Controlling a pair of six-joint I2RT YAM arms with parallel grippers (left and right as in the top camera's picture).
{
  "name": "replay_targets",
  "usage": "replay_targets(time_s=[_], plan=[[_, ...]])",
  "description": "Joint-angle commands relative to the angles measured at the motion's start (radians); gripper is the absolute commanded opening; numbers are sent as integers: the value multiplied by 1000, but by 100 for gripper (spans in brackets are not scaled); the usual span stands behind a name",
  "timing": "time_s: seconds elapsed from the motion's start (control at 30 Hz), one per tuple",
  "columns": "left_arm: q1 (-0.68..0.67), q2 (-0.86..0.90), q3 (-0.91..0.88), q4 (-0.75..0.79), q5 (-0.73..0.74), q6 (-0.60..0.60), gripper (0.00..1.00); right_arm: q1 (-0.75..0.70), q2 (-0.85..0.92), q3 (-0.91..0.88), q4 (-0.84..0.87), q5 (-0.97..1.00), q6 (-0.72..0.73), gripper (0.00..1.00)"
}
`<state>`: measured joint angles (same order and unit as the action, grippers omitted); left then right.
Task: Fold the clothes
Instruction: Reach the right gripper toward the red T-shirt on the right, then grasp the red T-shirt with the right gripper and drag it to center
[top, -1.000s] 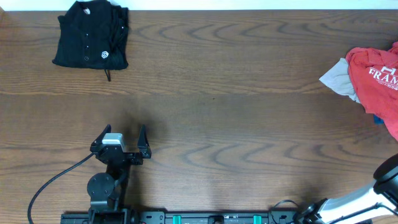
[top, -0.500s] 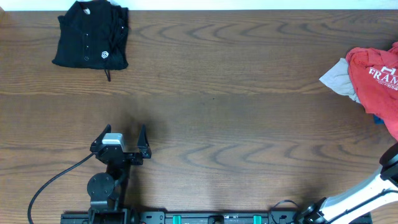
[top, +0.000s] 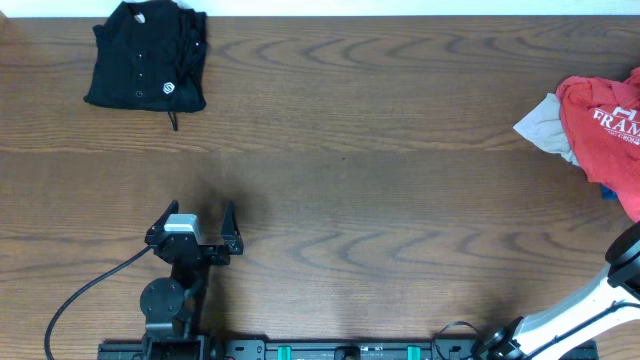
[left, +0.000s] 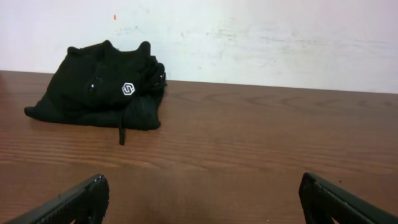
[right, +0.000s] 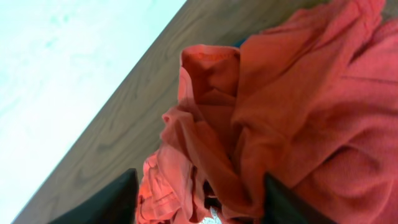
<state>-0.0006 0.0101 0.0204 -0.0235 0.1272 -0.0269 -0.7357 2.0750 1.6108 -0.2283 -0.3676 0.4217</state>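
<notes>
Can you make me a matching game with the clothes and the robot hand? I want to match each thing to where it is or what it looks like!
Things:
1. black shirt
2. red T-shirt
3. pale grey piece
4. left end effector

Matches:
A. at the right edge of the table, with white lettering
B. open, holding nothing
C. bundled in the far left corner
D. peeking out beside the red cloth

Pairs: 1-C, 2-A, 3-D, 4-B

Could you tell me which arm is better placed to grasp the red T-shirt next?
Right. The right gripper is closing with the red T-shirt filling its wrist view, while the left gripper sits across the table, facing the black shirt.
</notes>
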Motion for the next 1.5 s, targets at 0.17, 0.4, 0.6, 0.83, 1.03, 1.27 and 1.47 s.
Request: replay_targets(time_s=[0.17,0.4,0.6,0.83,1.03,1.27,1.47], plan=[[5,-6,-16,-35,14,-5,98,-15,21,17,-39,44,-15,7],[5,-6,-16,-35,14,-5,98,-30,1,18,-76,53,-19,1],[5,-6,-16,-35,14,-5,98,-21,-111,18,-113,40,-20,1],[5,-6,-16,-35,14,-5,98,46,-302,18,-227,19,-60,1],[5,-6,-16,-35,14,-5,98,162,-428,18,-341,20,-55,1],[5,-6,-16,-35,14,-5,98,354,-495,18,-443,109,-13,1],[5,-6,-16,-35,14,-5,98,574,-500,17,-521,254,33,0]])
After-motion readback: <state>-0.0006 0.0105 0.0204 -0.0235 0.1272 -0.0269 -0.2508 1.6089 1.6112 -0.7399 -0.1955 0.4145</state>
